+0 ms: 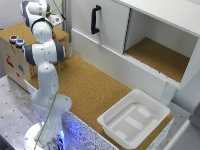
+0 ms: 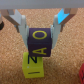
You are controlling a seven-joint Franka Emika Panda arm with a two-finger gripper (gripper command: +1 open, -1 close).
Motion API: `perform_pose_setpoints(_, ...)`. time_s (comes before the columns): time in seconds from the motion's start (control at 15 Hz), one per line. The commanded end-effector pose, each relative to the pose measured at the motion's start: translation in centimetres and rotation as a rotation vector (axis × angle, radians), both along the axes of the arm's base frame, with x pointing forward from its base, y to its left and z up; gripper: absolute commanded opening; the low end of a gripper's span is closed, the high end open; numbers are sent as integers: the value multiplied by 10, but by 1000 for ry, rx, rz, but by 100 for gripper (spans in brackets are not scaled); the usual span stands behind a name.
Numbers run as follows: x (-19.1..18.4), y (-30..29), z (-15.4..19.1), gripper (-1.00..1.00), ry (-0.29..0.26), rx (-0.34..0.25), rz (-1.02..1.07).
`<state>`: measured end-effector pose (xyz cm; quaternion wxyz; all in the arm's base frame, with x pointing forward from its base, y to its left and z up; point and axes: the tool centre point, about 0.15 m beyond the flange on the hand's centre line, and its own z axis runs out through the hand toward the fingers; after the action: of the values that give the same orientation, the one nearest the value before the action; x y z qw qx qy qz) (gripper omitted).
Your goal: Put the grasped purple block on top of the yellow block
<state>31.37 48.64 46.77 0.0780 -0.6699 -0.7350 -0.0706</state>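
In the wrist view my gripper (image 2: 40, 39) is shut on the purple block (image 2: 40, 36), a lettered cube squeezed between the two pale fingers (image 2: 22, 26). Directly under it on the cork surface lies the yellow block (image 2: 33, 65), offset a little to one side. The purple block's lower edge meets the yellow block's top in the picture, and I cannot tell whether they touch. In the exterior view my arm (image 1: 44, 52) reaches over the wooden box at the back left. Both blocks are hidden from that view.
A red object (image 2: 81, 68) shows at the edge of the wrist view near the yellow block. The exterior view holds a white bin (image 1: 134, 118) at the front right, a white cabinet (image 1: 150, 35) with an open compartment behind, and a wooden box (image 1: 15, 55) at the left.
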Motion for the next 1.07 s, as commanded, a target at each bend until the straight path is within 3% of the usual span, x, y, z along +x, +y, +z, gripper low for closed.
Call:
perform_pose_setpoints(0.0,1,-17,-1,-100,26,-23,-22)
perform_pose_setpoints(0.67,-23,-26,1,-100,71,7,-18)
perform_pose_setpoints(1.0,-23,-21,-7,-100,69,12,-26)
